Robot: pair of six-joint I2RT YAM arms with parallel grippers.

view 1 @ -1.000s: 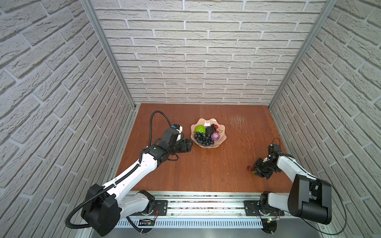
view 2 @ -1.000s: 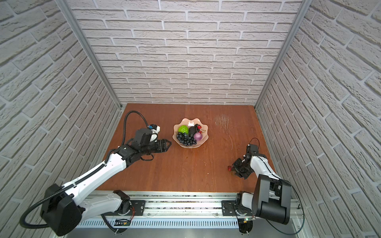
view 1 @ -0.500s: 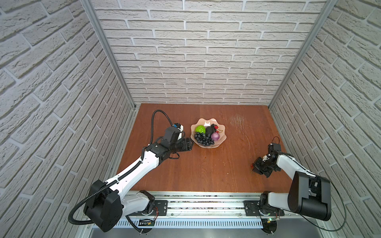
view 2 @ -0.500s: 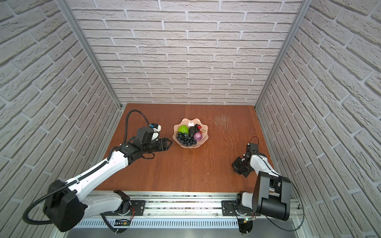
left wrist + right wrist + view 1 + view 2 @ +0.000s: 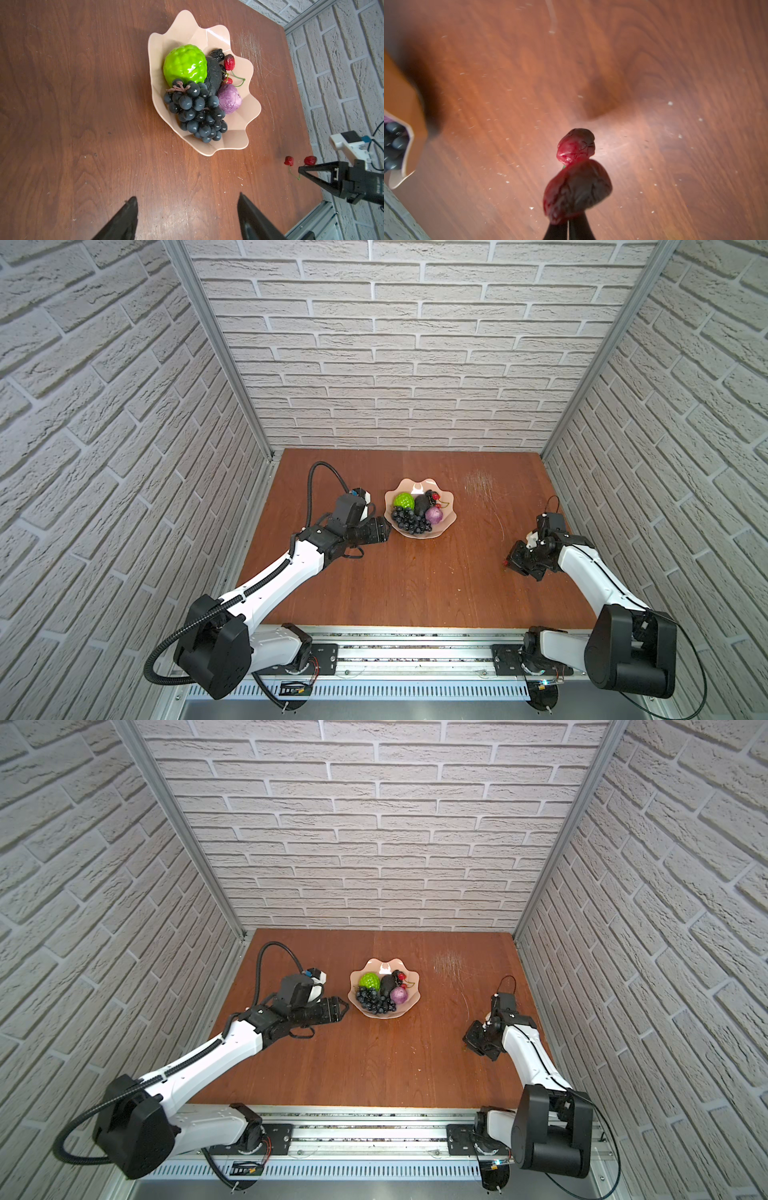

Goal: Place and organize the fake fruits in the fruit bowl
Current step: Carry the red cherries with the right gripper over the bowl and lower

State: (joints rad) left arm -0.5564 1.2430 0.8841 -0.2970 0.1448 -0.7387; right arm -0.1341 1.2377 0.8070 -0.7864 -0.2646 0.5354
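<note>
Right gripper (image 5: 568, 228): jaws stood together, pinching the stem of the small red stemmed cherries (image 5: 576, 149) a little above the table (image 5: 415, 580), well apart from the fruit bowl (image 5: 417, 488). Left gripper (image 5: 187, 197): jaws stood apart, empty, near the bowl's rim.

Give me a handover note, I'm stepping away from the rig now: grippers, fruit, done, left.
Left gripper: open, empty, beside the fruit bowl.
Right gripper: shut on the cherry pair, apparently by its stem, raised a little off the table, apart from the bowl.
Done: in the bowl: grape bunch, green fruit, avocado, purple fruit, black berries, other cherries.
To do: carry the held pair into the bowl and release.
</note>
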